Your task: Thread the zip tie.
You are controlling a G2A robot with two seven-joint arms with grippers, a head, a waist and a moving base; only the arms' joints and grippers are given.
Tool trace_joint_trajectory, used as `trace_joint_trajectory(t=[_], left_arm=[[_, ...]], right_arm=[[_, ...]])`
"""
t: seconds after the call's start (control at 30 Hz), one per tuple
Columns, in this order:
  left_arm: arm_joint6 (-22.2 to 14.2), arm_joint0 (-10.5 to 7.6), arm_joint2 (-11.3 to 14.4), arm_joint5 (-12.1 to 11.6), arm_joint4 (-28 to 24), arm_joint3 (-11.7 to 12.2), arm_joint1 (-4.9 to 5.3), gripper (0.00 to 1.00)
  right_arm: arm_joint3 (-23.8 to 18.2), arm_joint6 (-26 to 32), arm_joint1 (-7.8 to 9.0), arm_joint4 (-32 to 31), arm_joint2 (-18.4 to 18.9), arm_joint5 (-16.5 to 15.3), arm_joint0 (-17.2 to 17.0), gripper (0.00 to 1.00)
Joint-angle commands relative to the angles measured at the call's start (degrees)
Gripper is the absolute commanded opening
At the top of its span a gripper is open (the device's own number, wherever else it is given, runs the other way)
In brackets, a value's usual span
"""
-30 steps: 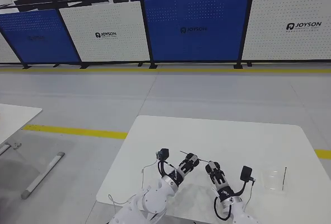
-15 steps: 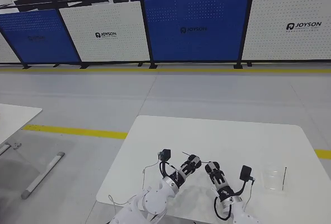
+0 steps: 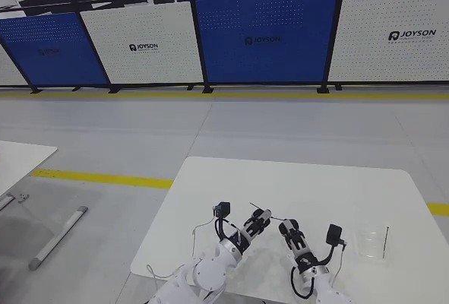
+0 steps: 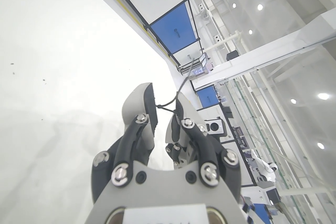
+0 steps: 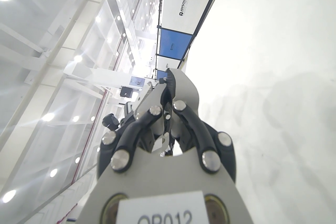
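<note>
left claw (image 4: 166, 104): spread, tie (image 4: 184, 80) bridges its pads (image 4: 151, 101)
right claw (image 5: 165, 78): pressed on tie's dark end
axis: tie runs claw to claw, free end pokes past left tip

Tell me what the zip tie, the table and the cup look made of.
Zip tie: a thin black strip that bends in a smooth curve, so probably flexible plastic such as nylon, matte.
Table: a flat, smooth white top, likely laminate or painted board; the look leaves it open.
Cup: see-through, so clear plastic or glass; too small to tell which.
</note>
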Motion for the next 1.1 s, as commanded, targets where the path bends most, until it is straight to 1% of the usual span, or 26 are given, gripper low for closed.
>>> trace_joint_trajectory(t=[0.0, 0.1, 0.17, 0.27, 0.37, 0.5, 0.63, 0.8, 1.07], left_arm=[[0.3, 0.17, -0.3, -0.1, 0.0, -0.1, 0.03, 0.16], [0.3, 0.46, -0.9, -0.2, -0.2, -0.3, 0.1, 0.08], [0.3, 0.58, -1.2, -0.2, -0.3, -0.4, 0.13, 0.05], [0.4, 0.74, -1.6, -0.3, -0.4, -0.5, 0.15, 0.04], [0.3, 0.85, -1.8, -0.4, -0.6, -0.6, 0.16, 0.06], [0.3, 0.91, -2.0, -0.3, -0.4, -0.6, 0.14, 0.0], [-0.1, 0.91, -2.0, -0.4, -0.2, -0.5, 0.13, 0.0], [-1.8, 1.33, -2.0, -1.2, -0.2, -1.0, 0.22, 0.0], [-1.9, 1.91, -2.3, -1.6, -0.1, -1.7, 0.28, 0.0]], right_arm=[[0.0, -0.2, -0.02, -0.2, 0.0, 0.3, 0.0, 0.0], [0.0, -0.4, -0.06, -0.3, 0.0, 0.6, 0.0, 0.0], [0.1, -0.4, -0.08, -0.4, 0.0, 0.7, 0.1, 0.0], [0.3, -0.5, -0.13, -0.5, 0.0, 0.8, 0.2, 0.0], [0.5, -0.6, -0.19, -0.8, -0.2, 0.9, 0.3, 0.0], [0.6, -0.8, -0.25, -0.9, -0.2, 0.8, 0.3, 0.0], [0.5, -0.8, -0.27, -0.8, -0.1, 0.5, 0.2, 0.0], [0.5, -0.5, -0.32, -1.2, -0.3, 0.4, 0.3, 0.0], [0.7, -0.1, -0.44, -1.4, -0.6, 1.0, 0.7, 0.01]])
